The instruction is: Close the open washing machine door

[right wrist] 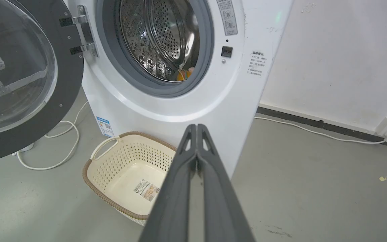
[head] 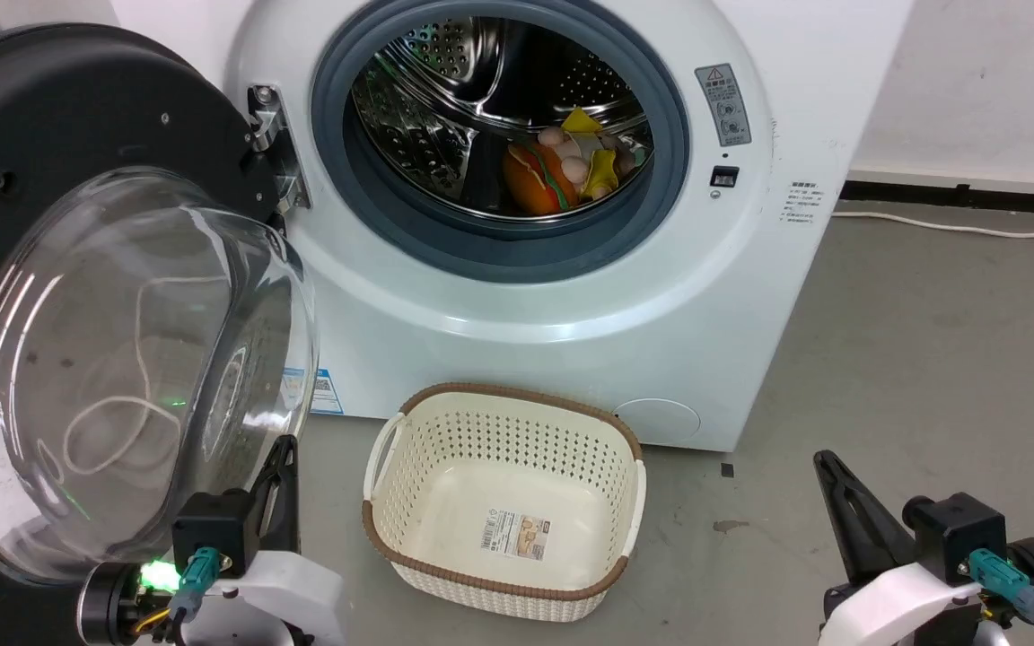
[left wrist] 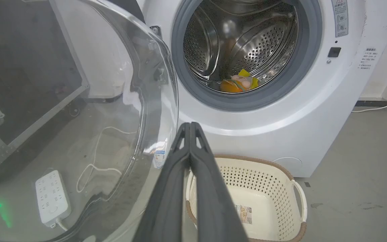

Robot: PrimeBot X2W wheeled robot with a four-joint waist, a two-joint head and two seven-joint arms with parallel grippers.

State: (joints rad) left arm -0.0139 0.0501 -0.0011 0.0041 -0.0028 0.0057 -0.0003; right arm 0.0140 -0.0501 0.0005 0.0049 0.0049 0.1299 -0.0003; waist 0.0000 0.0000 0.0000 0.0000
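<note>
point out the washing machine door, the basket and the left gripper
washing machine door [head: 77, 99], head view, upper black rim
basket [head: 499, 431], head view, perforated back wall
left gripper [left wrist: 190, 125], left wrist view, between its shut fingertips

The washing machine door [head: 122, 359] has a matt black rim and a clear, glossy glass bowl. The washing machine [head: 526, 314] shell is smooth shiny white, the drum [head: 445, 99] is polished perforated steel, and the door seal [head: 499, 253] is dull grey rubber. The laundry basket [head: 517, 397] is cream perforated plastic, and the floor [head: 930, 359] is matt grey, kinda scuffed.
</note>
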